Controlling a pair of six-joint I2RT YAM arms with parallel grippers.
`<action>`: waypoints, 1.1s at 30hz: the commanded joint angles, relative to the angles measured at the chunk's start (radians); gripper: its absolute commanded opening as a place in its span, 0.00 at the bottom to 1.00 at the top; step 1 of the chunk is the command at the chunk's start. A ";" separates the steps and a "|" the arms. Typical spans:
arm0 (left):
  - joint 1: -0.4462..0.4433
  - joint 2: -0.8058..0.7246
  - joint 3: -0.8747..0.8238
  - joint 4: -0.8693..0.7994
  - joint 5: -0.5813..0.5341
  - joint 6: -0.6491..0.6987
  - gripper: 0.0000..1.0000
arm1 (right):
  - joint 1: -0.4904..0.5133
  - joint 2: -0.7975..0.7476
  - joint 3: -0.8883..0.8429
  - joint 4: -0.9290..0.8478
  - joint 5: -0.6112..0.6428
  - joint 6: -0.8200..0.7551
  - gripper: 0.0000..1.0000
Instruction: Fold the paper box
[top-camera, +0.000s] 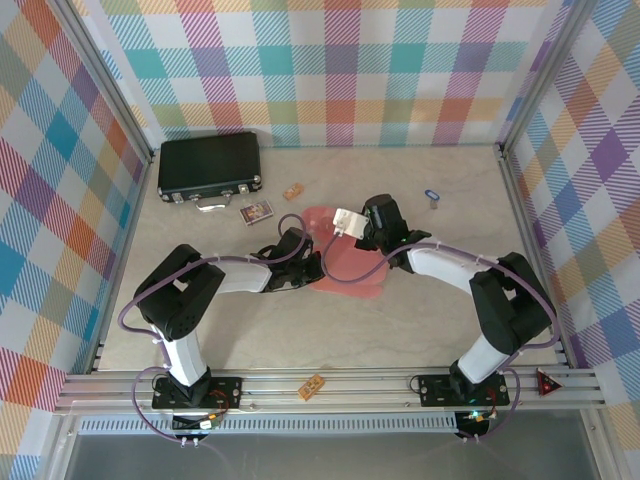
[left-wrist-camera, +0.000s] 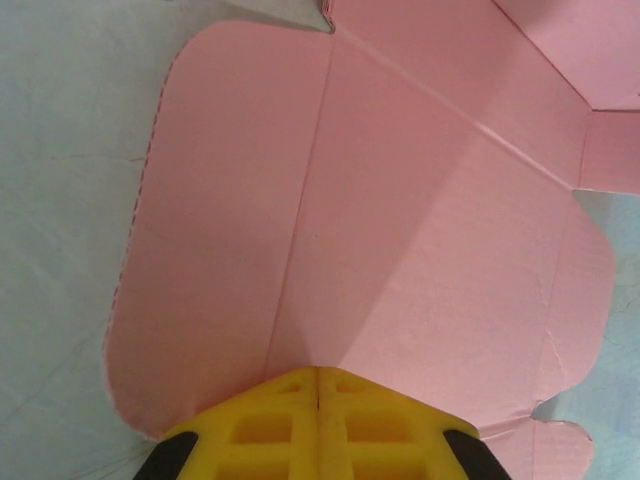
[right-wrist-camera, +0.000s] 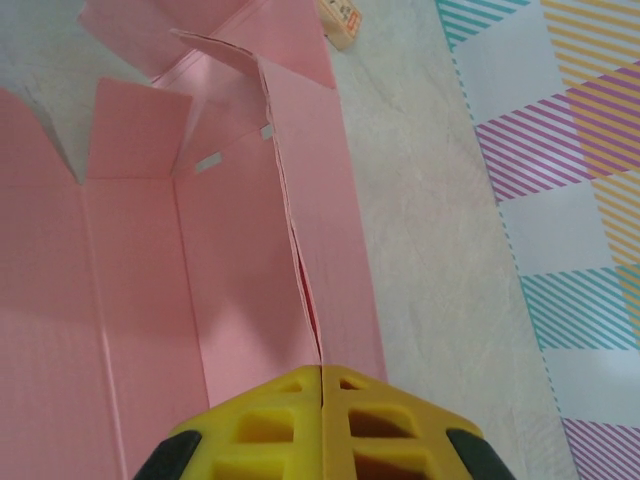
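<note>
Paper box (top-camera: 345, 268) sits mid-table, half-formed. Left gripper (left-wrist-camera: 318, 376), jaws closed, presses its 9 o'clock flap. Right gripper (right-wrist-camera: 321, 372), closed too, prob pinching the 1 o'clock side wall. Wall-folding stage imo. Next: tuck that wall down w/o creasing.

left pincer (left-wrist-camera: 318, 375): closed (fingers pressed together) | right pincer (right-wrist-camera: 321, 372): closed | arms: angled toward each other

Paper box (top-camera: 345, 262), apparently gripped, lies on table (top-camera: 300, 330).
</note>
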 joint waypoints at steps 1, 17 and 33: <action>-0.018 0.031 -0.009 -0.035 0.004 -0.008 0.00 | 0.012 -0.033 -0.028 0.019 -0.026 -0.004 0.00; -0.021 -0.257 0.018 -0.306 -0.265 0.107 0.31 | 0.012 -0.005 -0.028 0.083 0.038 -0.044 0.00; 0.261 -0.159 0.287 -0.435 -0.360 0.285 0.37 | 0.013 -0.008 -0.006 0.047 -0.011 -0.033 0.00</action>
